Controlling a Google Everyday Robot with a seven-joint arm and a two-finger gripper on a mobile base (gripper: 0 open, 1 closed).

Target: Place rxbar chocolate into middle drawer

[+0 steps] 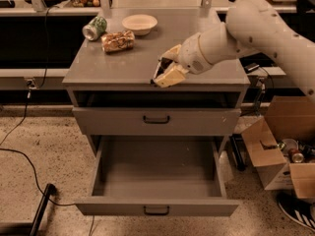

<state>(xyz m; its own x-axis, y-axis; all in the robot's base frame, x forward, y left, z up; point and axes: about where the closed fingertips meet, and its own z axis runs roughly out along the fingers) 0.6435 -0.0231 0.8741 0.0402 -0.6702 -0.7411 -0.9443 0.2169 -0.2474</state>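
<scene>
My gripper (165,72) rests low over the front edge of the grey cabinet top (123,68), right of its middle, with its cream fingers (173,75) pointing left and down. A small dark flat piece, the rxbar chocolate (160,67), shows between the fingers, and they seem shut on it. The middle drawer (157,206), with a black handle, is pulled wide open below and nothing lies in it. The like drawer (197,122) above it is closed.
On the cabinet top at the back stand a green can (94,27) on its side, a tan crinkly snack bag (117,41) and a pale bowl (140,22). An open cardboard box (283,156) sits on the floor to the right. A black cable (29,156) runs over the floor at left.
</scene>
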